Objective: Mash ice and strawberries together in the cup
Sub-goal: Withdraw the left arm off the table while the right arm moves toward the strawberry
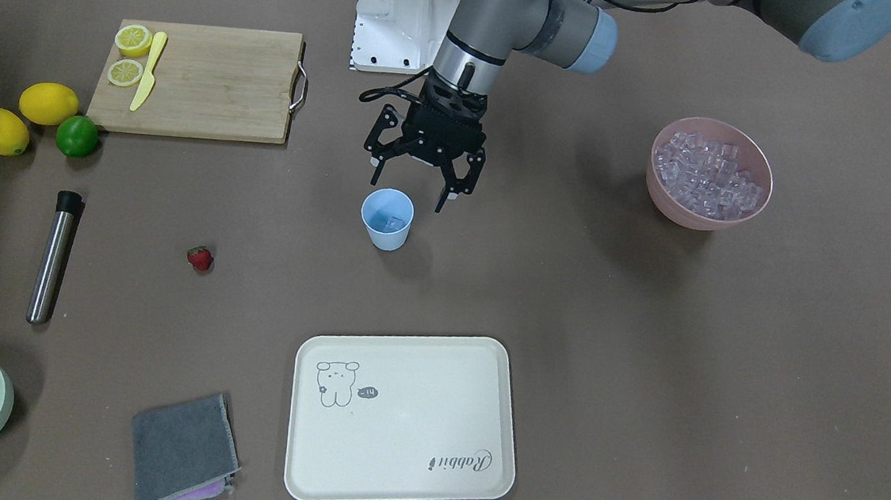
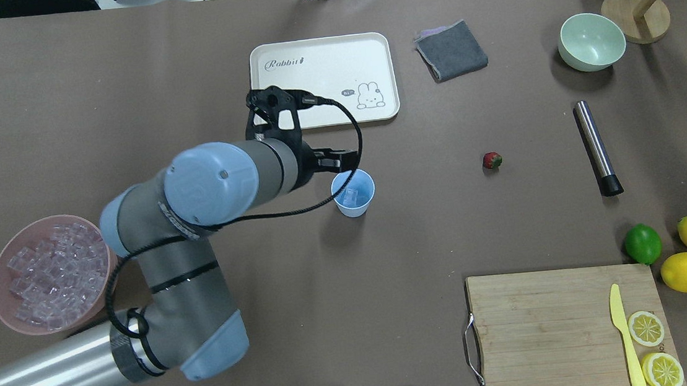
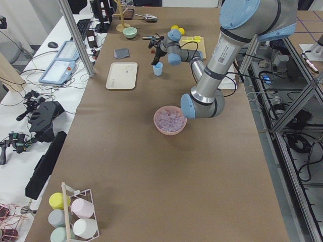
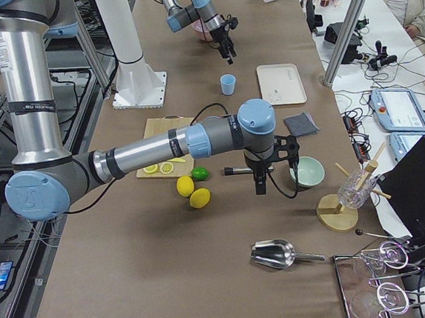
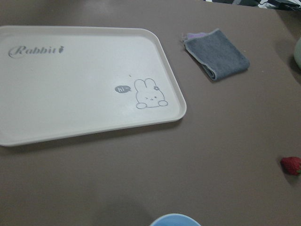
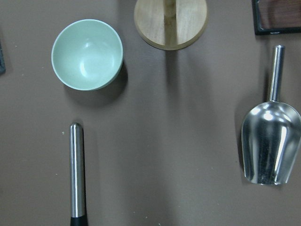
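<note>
Here, my left gripper [image 1: 411, 188] hangs with its fingers spread and empty near the cup [image 1: 387, 218], which has ice [image 1: 393, 223] inside. Overhead, the forearm leaves most of the gripper in sight. The strawberry [image 1: 200, 258] lies well apart. The right gripper [image 4: 260, 187] is open and empty too.

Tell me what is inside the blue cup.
Some ice lies in the cup, count unclear; its wall hides part of the bottom. The strawberry lies outside it.
</note>
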Tool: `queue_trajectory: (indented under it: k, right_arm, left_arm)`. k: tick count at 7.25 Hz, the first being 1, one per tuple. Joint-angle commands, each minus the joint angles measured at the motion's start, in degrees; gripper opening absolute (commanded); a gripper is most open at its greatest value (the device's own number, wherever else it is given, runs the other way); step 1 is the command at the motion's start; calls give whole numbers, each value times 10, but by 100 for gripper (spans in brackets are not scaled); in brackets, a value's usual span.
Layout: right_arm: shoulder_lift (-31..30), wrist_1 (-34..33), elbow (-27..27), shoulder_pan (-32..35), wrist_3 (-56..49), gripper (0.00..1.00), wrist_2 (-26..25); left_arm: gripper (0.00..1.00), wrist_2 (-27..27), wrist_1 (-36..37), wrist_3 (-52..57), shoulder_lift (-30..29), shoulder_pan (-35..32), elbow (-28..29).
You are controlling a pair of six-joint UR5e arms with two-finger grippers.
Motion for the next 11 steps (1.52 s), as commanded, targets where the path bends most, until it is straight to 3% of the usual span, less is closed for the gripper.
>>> queue_trajectory:
  k: [1,2,5,6,7,9,11]
  right_arm:
    - [46,0,1,-43,3,100,-1]
    - [67,0,5,-68,8,100,-1]
    - [151,1,2,-174,119,100,-50]
    - [167,18,1,-208,153,100,-58]
    - [162,75,-5,-249,185,100,-83]
    - [166,139,-26,-334,265,100,-165]
    - [168,161,-44,-388,271,100,-213]
  left_arm:
    - [98,-143,88,117,38,-125,-62]
    - [98,-180,88,178,64,-163,-80]
    - [98,-176,83,186,123,-226,-99]
    - [98,-183,79,187,160,-254,-110]
    - [98,-185,79,206,186,-269,-114]
    - [98,-273,85,269,230,-329,-109]
    - [98,-302,86,336,272,-368,-107]
